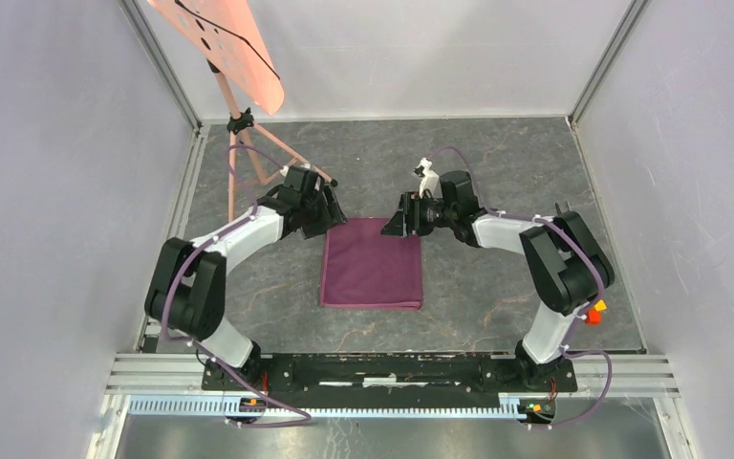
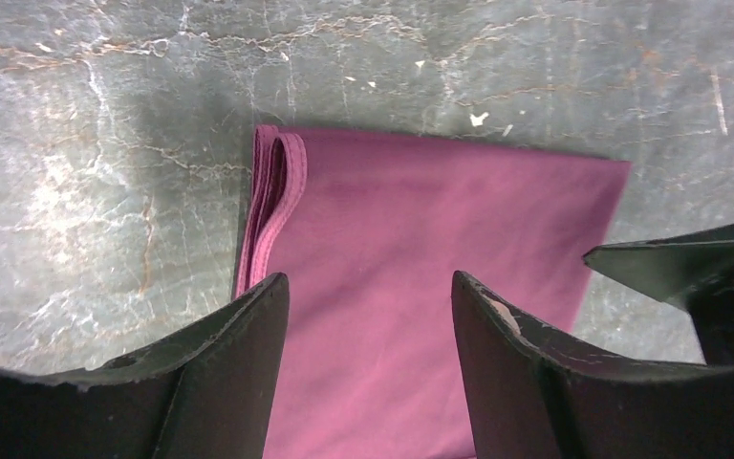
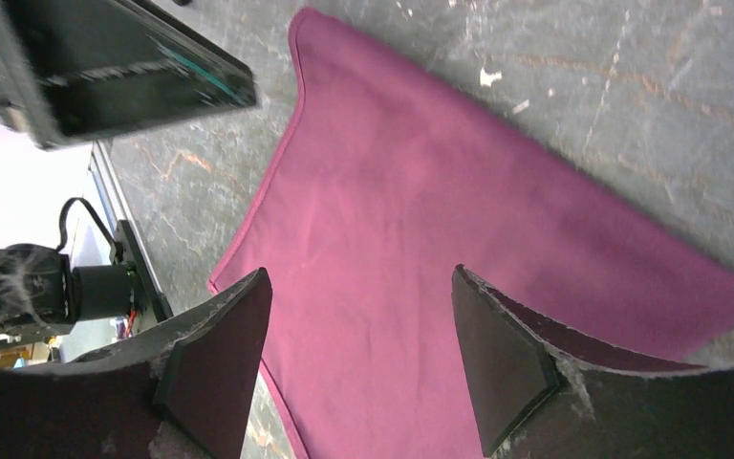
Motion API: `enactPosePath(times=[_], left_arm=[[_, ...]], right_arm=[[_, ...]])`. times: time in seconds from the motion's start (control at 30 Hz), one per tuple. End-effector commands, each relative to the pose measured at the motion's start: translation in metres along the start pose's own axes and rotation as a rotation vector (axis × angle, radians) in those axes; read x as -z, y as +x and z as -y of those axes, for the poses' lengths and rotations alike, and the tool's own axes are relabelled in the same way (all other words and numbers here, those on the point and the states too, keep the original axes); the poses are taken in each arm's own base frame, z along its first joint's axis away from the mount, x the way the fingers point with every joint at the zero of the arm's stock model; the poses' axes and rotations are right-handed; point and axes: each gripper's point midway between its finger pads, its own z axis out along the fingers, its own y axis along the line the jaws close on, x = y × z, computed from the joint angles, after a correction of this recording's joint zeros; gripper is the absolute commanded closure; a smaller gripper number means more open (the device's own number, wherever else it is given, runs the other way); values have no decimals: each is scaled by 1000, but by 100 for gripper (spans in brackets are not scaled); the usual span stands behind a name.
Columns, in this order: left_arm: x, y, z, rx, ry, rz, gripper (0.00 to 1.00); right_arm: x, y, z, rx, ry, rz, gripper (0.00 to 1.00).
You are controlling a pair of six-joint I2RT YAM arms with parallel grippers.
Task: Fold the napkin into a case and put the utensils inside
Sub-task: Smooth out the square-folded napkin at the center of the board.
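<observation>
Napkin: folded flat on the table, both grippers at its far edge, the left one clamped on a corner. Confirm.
Wrong on the clamp: the left wrist view shows the left gripper open over the napkin, gripping nothing. The rest holds: folded flat on the table, right gripper also at the far edge.

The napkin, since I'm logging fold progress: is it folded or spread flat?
Folded. The napkin shows stacked hemmed layers at one corner in the left wrist view.

A high camera on the near side of the napkin [image 1: 373,263] looks steeply down at it. Each wrist camera sits close above one far corner, facing down at a slant. All three share the napkin.
</observation>
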Motion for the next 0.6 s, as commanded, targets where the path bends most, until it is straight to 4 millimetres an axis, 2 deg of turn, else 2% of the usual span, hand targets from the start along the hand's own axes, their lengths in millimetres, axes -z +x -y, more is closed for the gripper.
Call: enactPosePath(times=[0.0,0.2,0.37,0.57], left_arm=[[-16,-21,20,-25,78,30,31],[-23,-22,30,10,126,34,32],[-24,-15,41,40,202,18,32],[-41,-18,44,33,212,4,31]], right_arm=[[-12,-36,-15,37,-88,74,25],[-26,-26,-2,1,-95,38,28],[-25,-23,7,-17,-86,40,29],[-22,-19,14,-42,-84,47,29]])
